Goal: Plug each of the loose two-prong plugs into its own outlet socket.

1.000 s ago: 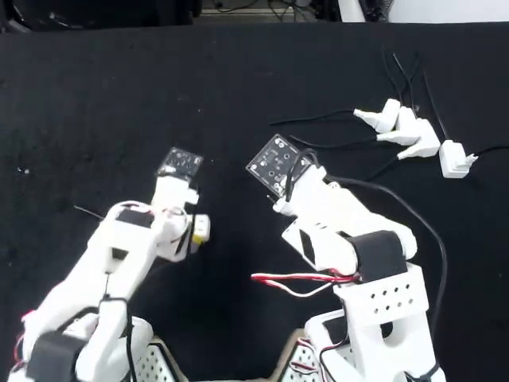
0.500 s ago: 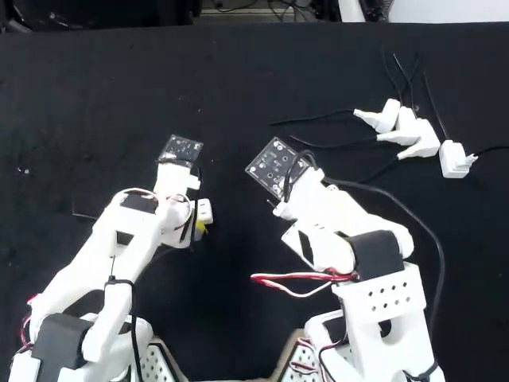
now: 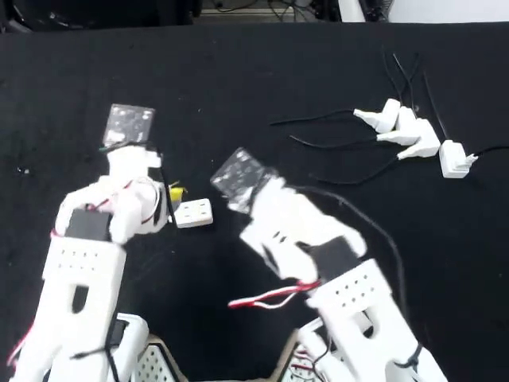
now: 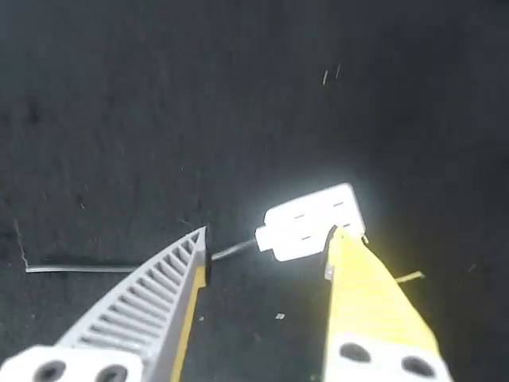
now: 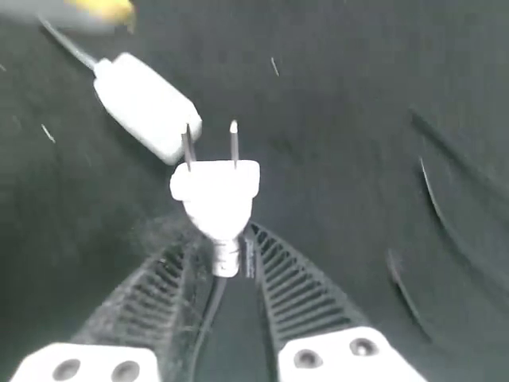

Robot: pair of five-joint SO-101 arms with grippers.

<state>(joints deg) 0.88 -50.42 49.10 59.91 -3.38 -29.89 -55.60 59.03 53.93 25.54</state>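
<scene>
A white outlet socket (image 3: 193, 213) lies flat on the black table, slots up. My left gripper (image 4: 269, 239) hangs open just above it, and its yellow finger (image 4: 362, 278) overlaps the socket's (image 4: 310, 223) edge. In the high view that yellow finger (image 3: 175, 192) shows right beside the socket. My right gripper (image 5: 227, 248) is shut on the neck of a white two-prong plug (image 5: 215, 191). The plug's prongs point at the side of the socket (image 5: 147, 103), a short way off it.
Three more white plugs and an adapter block (image 3: 453, 159) lie with black cords at the back right, around (image 3: 413, 135). A thin cord (image 4: 79, 269) runs from the socket across the mat. Both arm bases stand at the near edge.
The left arm has swung left and lifted, uncovering the socket on the mat. The right arm has moved left with the plug, toward the socket.
</scene>
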